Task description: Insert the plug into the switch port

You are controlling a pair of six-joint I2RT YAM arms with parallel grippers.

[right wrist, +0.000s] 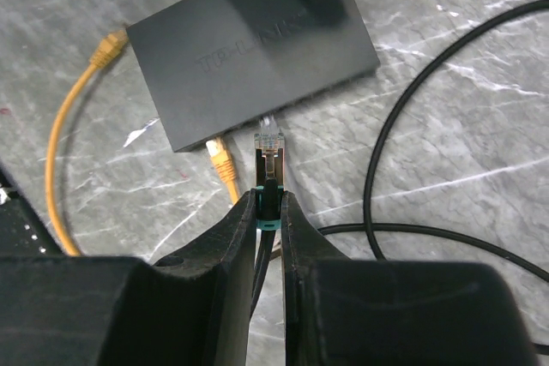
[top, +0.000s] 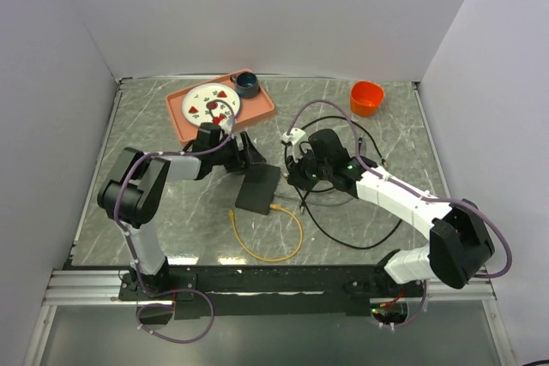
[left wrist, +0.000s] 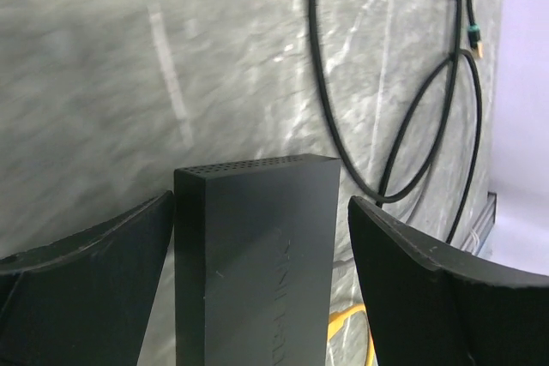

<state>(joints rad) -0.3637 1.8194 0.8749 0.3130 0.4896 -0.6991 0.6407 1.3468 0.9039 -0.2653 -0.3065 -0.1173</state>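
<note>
The switch (top: 259,188) is a flat black box lying mid-table. In the left wrist view the switch (left wrist: 257,255) lies between my left gripper's (left wrist: 262,201) open jaws; the left finger (left wrist: 94,272) is against its side and the right finger (left wrist: 437,280) stands off with a gap. My right gripper (right wrist: 269,203) is shut on the black cable's plug (right wrist: 269,145), clear-tipped with a teal boot. The plug tip is just short of the switch's port side (right wrist: 257,122), beside a yellow plug (right wrist: 221,157) that sits in a port. In the top view my right gripper (top: 296,176) is just right of the switch.
A yellow cable (top: 268,242) loops in front of the switch. The black cable (top: 360,212) coils at right. A salmon tray (top: 264,102) with a plate and a dark cup stands at the back, and an orange cup (top: 366,98) at the back right.
</note>
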